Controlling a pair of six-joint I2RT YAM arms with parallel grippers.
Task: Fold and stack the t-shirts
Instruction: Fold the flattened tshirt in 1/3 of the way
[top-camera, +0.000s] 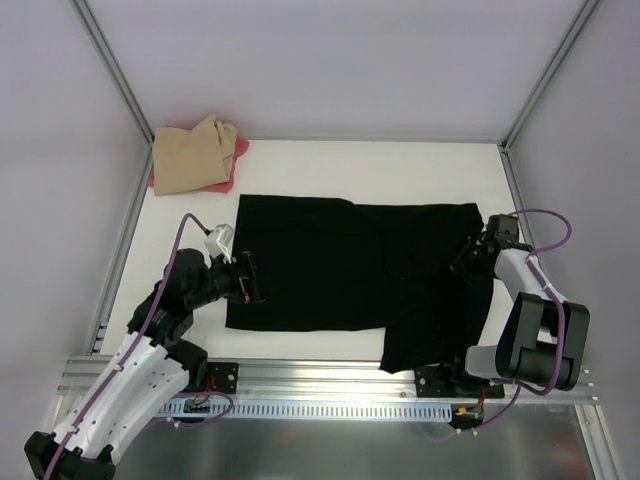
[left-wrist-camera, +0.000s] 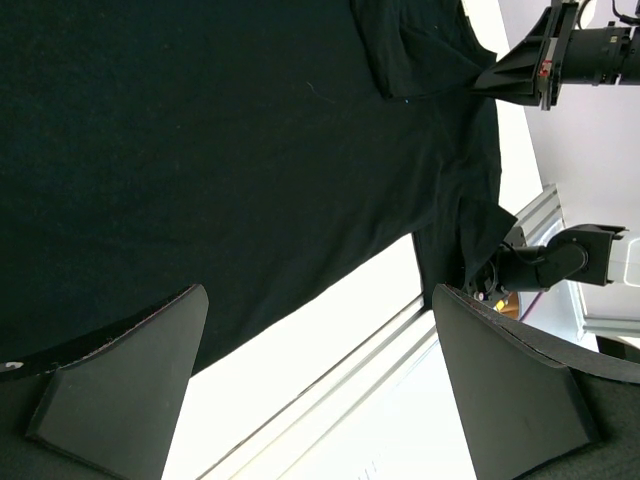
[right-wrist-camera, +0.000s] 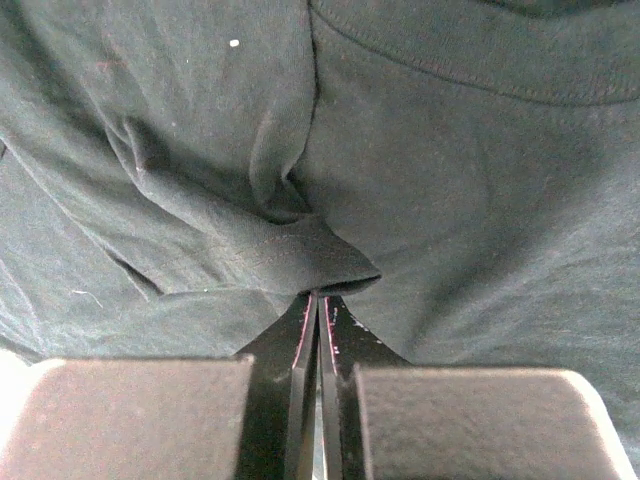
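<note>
The black t-shirt (top-camera: 340, 265) lies spread flat across the middle of the table, and one part hangs toward the front edge at the right. My right gripper (top-camera: 466, 262) is at the shirt's right side. In the right wrist view that gripper (right-wrist-camera: 318, 296) is shut, with a raised fold of the black t-shirt (right-wrist-camera: 450, 180) pinched at its tips. At the shirt's left edge my left gripper (top-camera: 250, 278) stands wide open. Between its fingers, the left gripper (left-wrist-camera: 315, 400) shows white table and a strip of metal rail, and the black t-shirt (left-wrist-camera: 200, 150) lies just beyond it. A tan t-shirt (top-camera: 195, 155) lies crumpled on a pink-red one (top-camera: 241, 150) at the back left.
White walls with metal frame posts close in the table (top-camera: 400, 170) on three sides. An aluminium rail (top-camera: 330, 375) runs along the front edge, where both arm bases are bolted.
</note>
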